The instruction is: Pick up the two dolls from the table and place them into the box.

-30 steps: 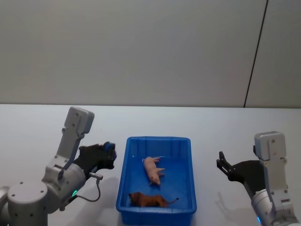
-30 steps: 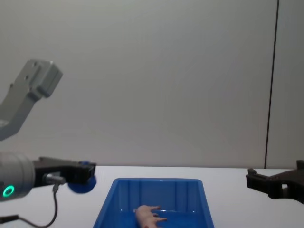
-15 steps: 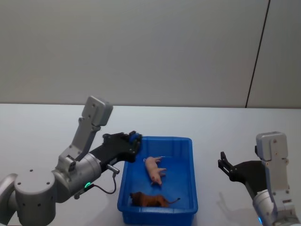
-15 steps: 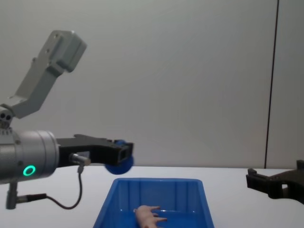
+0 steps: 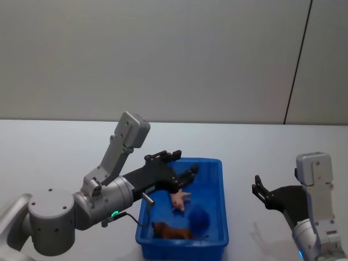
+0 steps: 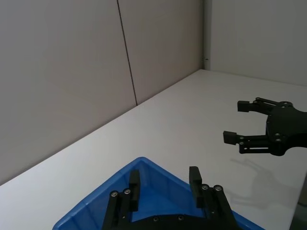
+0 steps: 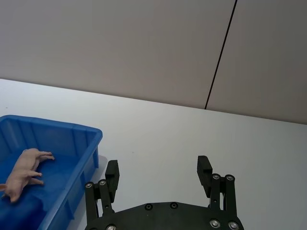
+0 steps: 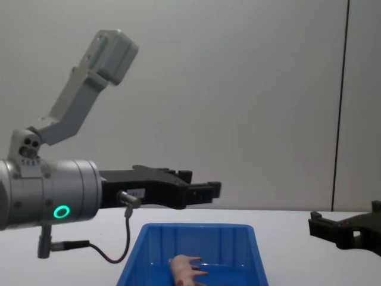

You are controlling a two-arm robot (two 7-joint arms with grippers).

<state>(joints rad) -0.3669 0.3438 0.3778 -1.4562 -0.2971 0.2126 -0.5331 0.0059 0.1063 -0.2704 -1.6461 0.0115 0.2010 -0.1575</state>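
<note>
The blue box (image 5: 184,161) stands on the white table (image 5: 54,147) in front of me. Inside it the pale pink doll (image 5: 179,200) lies on its side, and the brown doll (image 5: 170,232) lies near the front wall. A small blue round thing (image 5: 199,217) rests beside the brown doll's tail. My left gripper (image 5: 182,165) hovers open above the box's far left part, holding nothing. My right gripper (image 5: 260,190) stays open and low to the right of the box. The pink doll (image 7: 24,175) and box rim (image 7: 72,132) also appear in the right wrist view.
A plain grey wall stands behind the table. Bare tabletop lies to the left of the box and between the box and my right gripper (image 8: 318,225). My left arm's cable hangs by the box's near left corner (image 5: 138,217).
My left gripper swung right from beside the box to above it and opened. The blue round thing it carried now lies inside the box. The right arm stayed put.
</note>
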